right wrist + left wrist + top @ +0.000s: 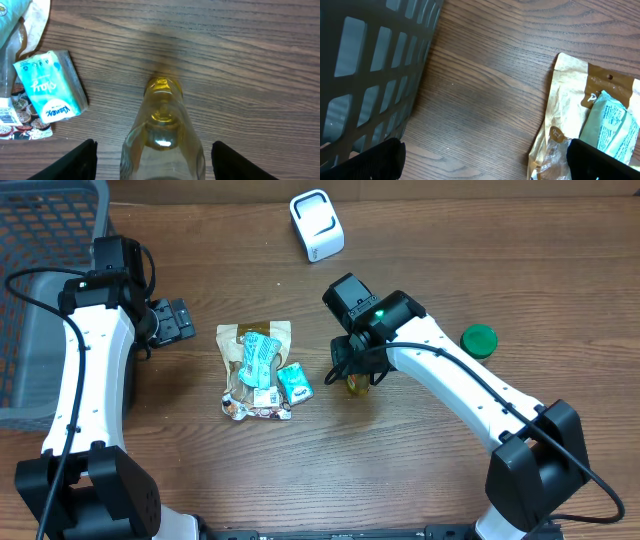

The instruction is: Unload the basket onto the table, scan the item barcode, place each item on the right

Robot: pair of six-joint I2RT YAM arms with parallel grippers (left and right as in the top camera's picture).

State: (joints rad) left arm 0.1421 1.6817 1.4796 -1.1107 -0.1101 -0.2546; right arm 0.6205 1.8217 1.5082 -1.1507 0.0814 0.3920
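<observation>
The clear, yellow-tinted plastic bottle (162,117) sits on the brown wood-grain desk (420,470) right of centre, its narrow capped end pointing away from the right wrist camera. It stands on end. The right gripper (154,146) straddles it: the jaws are apart, one dark finger (75,160) on each side of the body, with a strip of desk showing between each finger and the bottle.

Just left of the bottle lies a small teal tissue packet (294,383), touching a tan paper pouch (254,370) with a pale blue-green wrapper (259,358) on top of it. A round green lid (479,340) rests near the right arm's far side. A white rounded barcode scanner (316,224) stands at the far edge, well apart from the bottle.

The left gripper (175,320) hovers between the pouch and a grey plastic mesh basket (40,280), its jaws spread wide and holding nothing.
</observation>
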